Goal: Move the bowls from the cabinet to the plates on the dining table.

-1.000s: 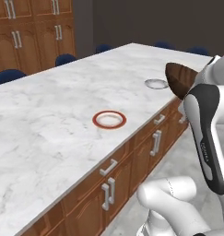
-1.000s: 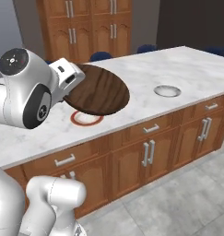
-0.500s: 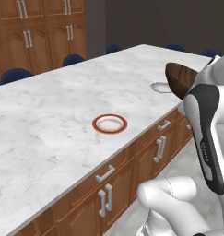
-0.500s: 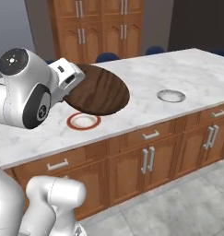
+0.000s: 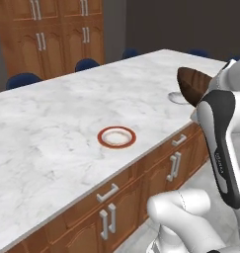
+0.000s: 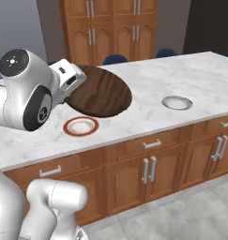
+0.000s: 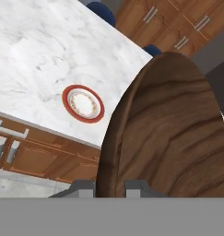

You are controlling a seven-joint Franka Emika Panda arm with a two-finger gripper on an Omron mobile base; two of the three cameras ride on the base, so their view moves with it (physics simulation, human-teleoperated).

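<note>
While clamped by its rim in the jaws, brown bowl [image 6: 100, 93] tilted, underside toward the red-rimmed plate [image 6: 80, 126].

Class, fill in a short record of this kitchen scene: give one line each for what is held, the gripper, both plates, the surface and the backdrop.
held: dark brown wood-grained bowl, carried above the table, tilted
gripper: gripper shut on the bowl's rim
plate one: white plate with red-brown rim, bare, near the table's front edge
plate two: plain pale grey plate, bare, further along the same edge
surface: white grey-veined marble dining table on a brown wooden base
backdrop: blue chairs along the far side
</note>
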